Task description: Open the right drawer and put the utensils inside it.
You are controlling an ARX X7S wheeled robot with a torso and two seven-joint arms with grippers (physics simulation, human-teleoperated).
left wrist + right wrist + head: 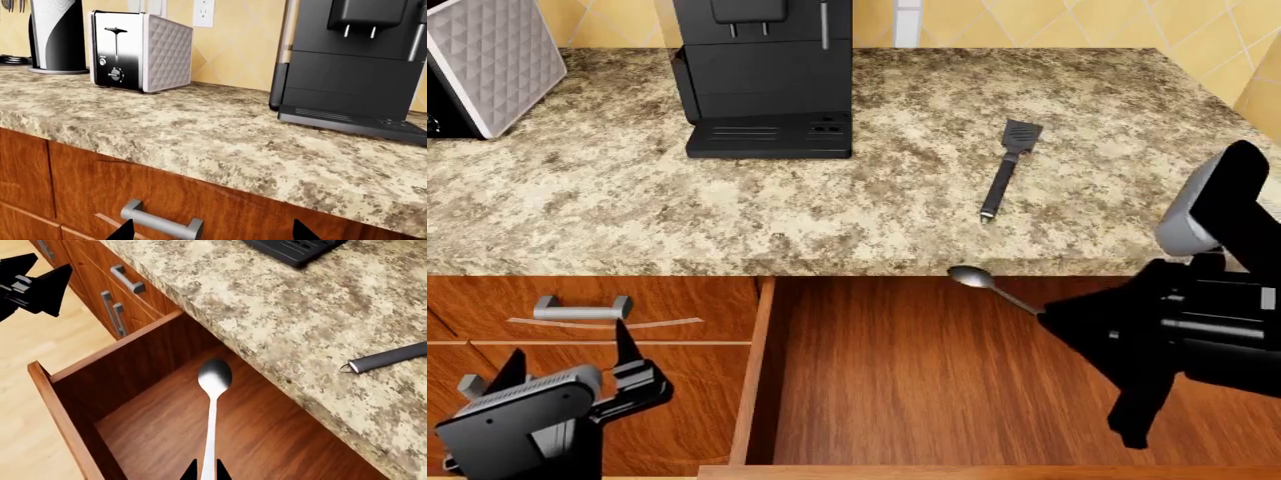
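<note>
Nearest us, our right pincer (207, 471) pinches one spoon (213, 385) by its handle, bowl ahead over the open right drawer (961, 370). One spatula (1006, 168) lies on the counter (587, 210) beyond. All three views show our left pincer (627, 370), parted and empty.

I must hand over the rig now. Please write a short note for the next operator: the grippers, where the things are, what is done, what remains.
Right gripper: shut on the spoon, held over the open right drawer.
Left gripper: open, empty, in front of the cabinet drawers beside the open one.
Spatula: lying on the counter, untouched.
Done: drawer opened, spoon picked up.
Left: release the spoon into the drawer, then pick up the spatula and put it in too.
</note>
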